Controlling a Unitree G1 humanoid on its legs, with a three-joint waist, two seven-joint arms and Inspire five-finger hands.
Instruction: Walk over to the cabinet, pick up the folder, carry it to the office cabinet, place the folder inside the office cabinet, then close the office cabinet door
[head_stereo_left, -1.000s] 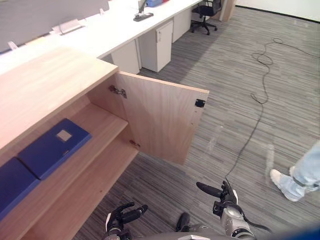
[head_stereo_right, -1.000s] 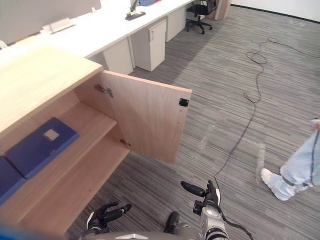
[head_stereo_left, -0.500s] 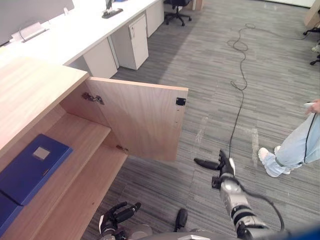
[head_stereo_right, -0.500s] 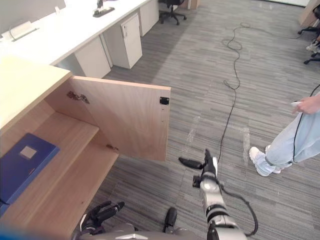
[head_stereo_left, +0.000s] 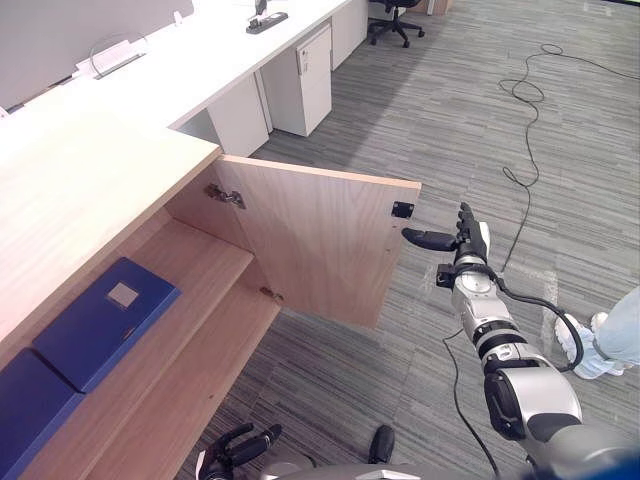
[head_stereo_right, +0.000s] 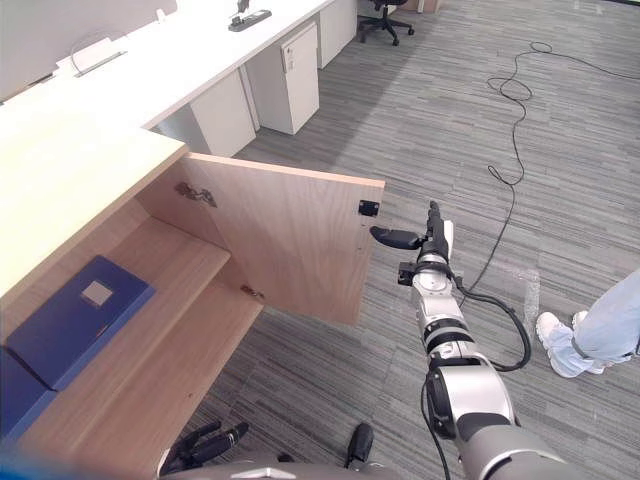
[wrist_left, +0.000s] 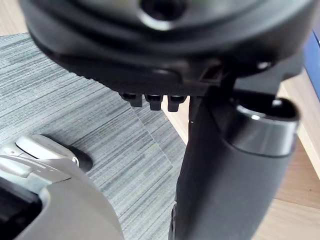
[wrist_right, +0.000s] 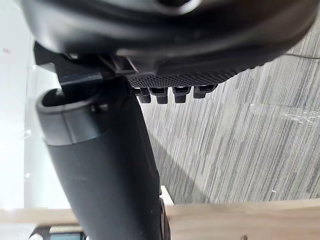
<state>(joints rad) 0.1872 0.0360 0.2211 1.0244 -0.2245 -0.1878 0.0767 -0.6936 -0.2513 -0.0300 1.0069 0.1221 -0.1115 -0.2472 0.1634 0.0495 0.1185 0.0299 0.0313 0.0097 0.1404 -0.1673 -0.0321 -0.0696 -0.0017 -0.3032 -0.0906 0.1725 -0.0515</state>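
Lowest in the left eye view, the left hand (head_stereo_left: 238, 446) hangs with fingers loosely spread, holding nothing. Beside it stands the office cabinet (head_stereo_left: 80, 190). On its upper shelf (head_stereo_left: 205, 268) the blue folder (head_stereo_left: 105, 322) lies flat, next to a second blue folder (head_stereo_left: 20, 395). The door (head_stereo_left: 320, 240) stands open. The right hand (head_stereo_left: 462, 246), fingers straight and thumb out, is just beside the door's free edge; contact cannot be told. A person's leg (head_stereo_left: 612, 338) shows farther off, and white tables (head_stereo_left: 200, 70) beyond.
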